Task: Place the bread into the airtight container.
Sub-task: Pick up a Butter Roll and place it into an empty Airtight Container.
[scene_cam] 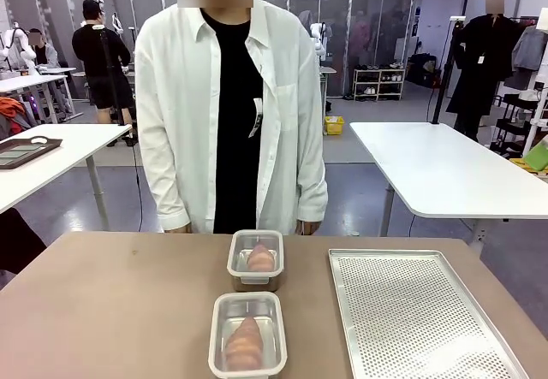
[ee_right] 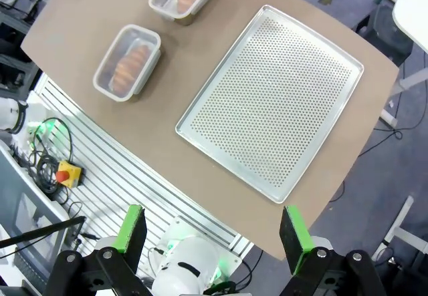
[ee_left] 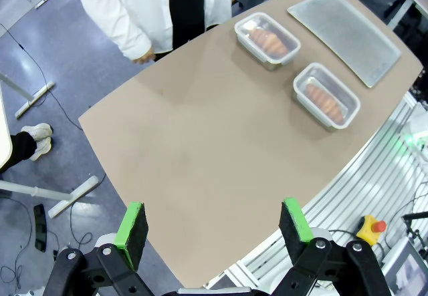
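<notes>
Bread [ee_left: 324,100] lies inside each airtight container [ee_left: 327,95], far ahead of the released left gripper [ee_left: 216,226]. Right gripper [ee_right: 212,234] also released, empty. Risk: any descent could displace unlidded containers.

Brown table [scene_cam: 103,310], perforated metal tray [scene_cam: 419,319] lying flat on its right part, near airtight container [scene_cam: 247,334] just left of the tray, far airtight container [scene_cam: 255,260] beyond it, both holding bread
</notes>
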Available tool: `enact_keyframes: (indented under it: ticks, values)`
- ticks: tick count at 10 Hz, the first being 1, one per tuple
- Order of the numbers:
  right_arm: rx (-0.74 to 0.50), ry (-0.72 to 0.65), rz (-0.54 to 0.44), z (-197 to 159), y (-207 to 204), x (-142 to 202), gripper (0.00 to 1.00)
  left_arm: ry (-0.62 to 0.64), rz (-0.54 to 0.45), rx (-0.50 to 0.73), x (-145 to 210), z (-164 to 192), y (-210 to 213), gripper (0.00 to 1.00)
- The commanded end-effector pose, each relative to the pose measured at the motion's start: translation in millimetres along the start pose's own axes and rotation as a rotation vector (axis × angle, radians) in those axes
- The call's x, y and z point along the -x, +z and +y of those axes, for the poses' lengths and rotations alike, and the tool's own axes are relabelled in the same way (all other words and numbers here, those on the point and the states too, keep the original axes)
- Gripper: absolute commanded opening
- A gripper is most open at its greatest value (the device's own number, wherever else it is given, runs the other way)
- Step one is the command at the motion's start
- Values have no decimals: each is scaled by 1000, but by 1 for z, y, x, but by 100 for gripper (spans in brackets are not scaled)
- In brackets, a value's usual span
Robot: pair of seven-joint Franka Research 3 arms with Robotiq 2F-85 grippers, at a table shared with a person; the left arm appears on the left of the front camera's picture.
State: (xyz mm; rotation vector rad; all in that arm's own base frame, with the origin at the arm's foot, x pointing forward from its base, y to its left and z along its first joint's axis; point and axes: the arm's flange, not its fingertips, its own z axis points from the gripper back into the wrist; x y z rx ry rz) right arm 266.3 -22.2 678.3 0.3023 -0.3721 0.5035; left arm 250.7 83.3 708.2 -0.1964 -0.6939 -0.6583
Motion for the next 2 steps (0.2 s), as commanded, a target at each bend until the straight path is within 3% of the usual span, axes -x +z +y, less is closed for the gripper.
enact_keyframes:
  ticks: [1,2]
  values:
    - [-3,5,8,-1,1,0,100,-7,-2,2,-1,0,1,100]
    - [-3,5,8,-1,1,0,100,-7,-2,2,-1,0,1,100]
